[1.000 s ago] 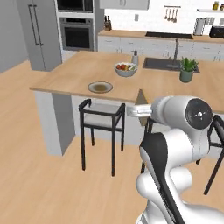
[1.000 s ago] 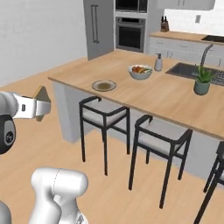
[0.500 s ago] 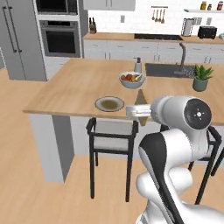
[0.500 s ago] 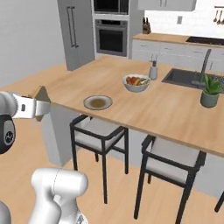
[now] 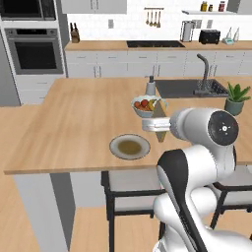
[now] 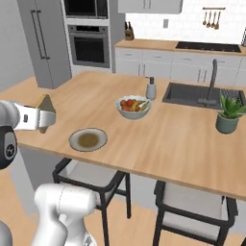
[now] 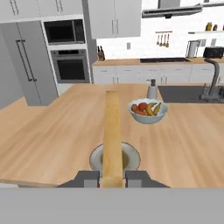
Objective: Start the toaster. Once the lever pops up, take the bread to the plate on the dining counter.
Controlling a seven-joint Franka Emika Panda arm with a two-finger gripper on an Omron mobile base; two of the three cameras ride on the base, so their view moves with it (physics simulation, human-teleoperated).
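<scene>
My gripper (image 7: 112,178) is shut on the bread (image 7: 112,135), a thin tan slice seen edge-on and standing upright between the fingers (image 7: 87,178). The bread (image 5: 158,124) hangs short of the near edge of the dining counter (image 5: 74,123), straight in front of the plate (image 5: 129,146). From the right base view the gripper (image 6: 41,118) with the bread (image 6: 46,111) is left of the plate (image 6: 88,139) and short of the dining counter (image 6: 182,139). The plate's rim (image 7: 133,155) shows directly behind the slice. The black toaster (image 5: 209,36) stands on the far wall counter.
A white fruit bowl (image 5: 146,106) and a soap dispenser (image 5: 150,86) stand behind the plate. The dark sink (image 5: 189,88) with its faucet and a potted plant (image 5: 236,98) are to the right. Black stools (image 6: 91,175) stand under the counter's near edge.
The whole scene has shifted: the base has driven up to the island, so the plate and bowl look nearer. The gripper still holds the bread the same way.
</scene>
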